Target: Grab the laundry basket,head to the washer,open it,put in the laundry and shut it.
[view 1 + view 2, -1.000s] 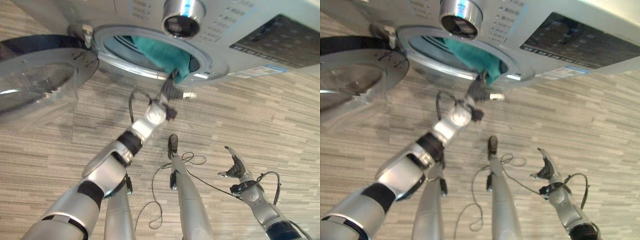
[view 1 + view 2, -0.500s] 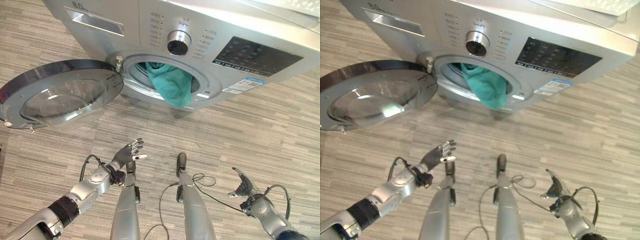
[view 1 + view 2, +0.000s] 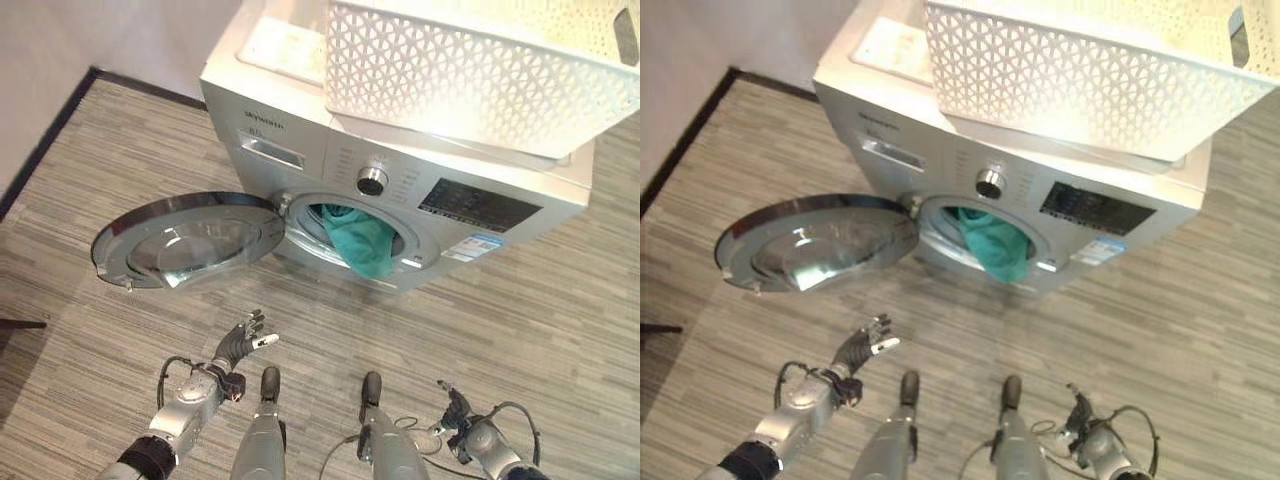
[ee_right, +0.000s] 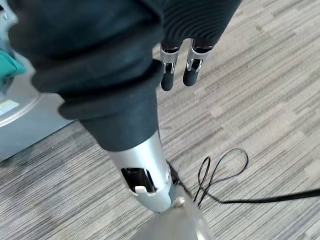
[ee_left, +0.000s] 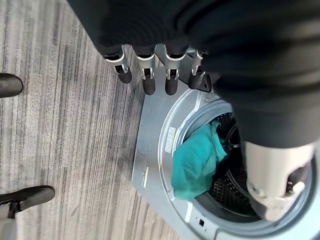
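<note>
left eye view: silver front-load washer [image 3: 330,150] is standing on grey striped flooring [image 3: 560,330], white lattice laundry basket [image 3: 470,75] is sitting on top of it.
door: round washer door [image 3: 190,240] is hanging wide open, off to the robot's left of the drum opening [image 3: 355,235].
laundry: teal cloth [image 3: 365,245] is sitting in the opening, one end drooping over the front rim.
left hand [image 3: 240,340]: hovering well above the floor, short of the washer, fingers straight and spread, holding nothing.
right hand [image 3: 455,408]: well above the floor on the right, well away from the washer, fingers loosely extended, nothing in it.
right eye view: same layout; control knob [image 3: 989,183] is sitting above the opening, dark panel [image 3: 1087,208] beside it.
left wrist view: fingers [image 5: 148,70] are pointing out straight, apart from the thumb [image 5: 272,185]; past them the teal cloth is draping out of the drum.
right wrist view: fingers [image 4: 180,67] are extending relaxed over bare flooring, not touching anything.
</note>
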